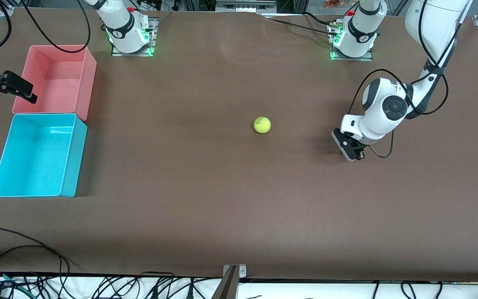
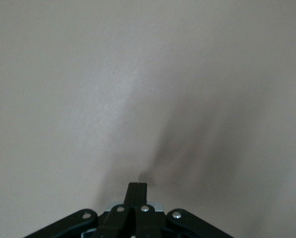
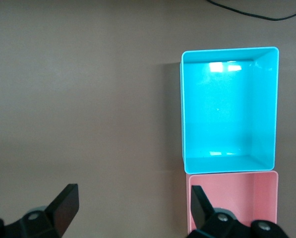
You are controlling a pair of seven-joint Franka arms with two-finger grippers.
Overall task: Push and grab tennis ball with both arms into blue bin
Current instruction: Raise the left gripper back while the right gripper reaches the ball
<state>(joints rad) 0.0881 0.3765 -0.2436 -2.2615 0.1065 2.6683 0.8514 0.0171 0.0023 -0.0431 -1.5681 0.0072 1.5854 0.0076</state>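
The tennis ball [image 1: 262, 125] lies on the brown table near its middle. My left gripper [image 1: 350, 152] is shut and empty, down at the table top, apart from the ball toward the left arm's end. In the left wrist view its fingertips [image 2: 138, 185] are pressed together over bare table. The blue bin [image 1: 75, 166] stands at the right arm's end and holds nothing. My right gripper [image 1: 23, 92] is open and empty, up over the pink bin's outer edge. Its wrist view shows the blue bin [image 3: 181, 109] below, beyond the right-hand finger.
A pink bin [image 1: 90, 83] stands against the blue bin, farther from the front camera; it also shows in the right wrist view [image 3: 266, 198]. Both arm bases [image 1: 130, 37] stand along the back edge. Black cables [image 1: 23, 245] lie at the table's front edge.
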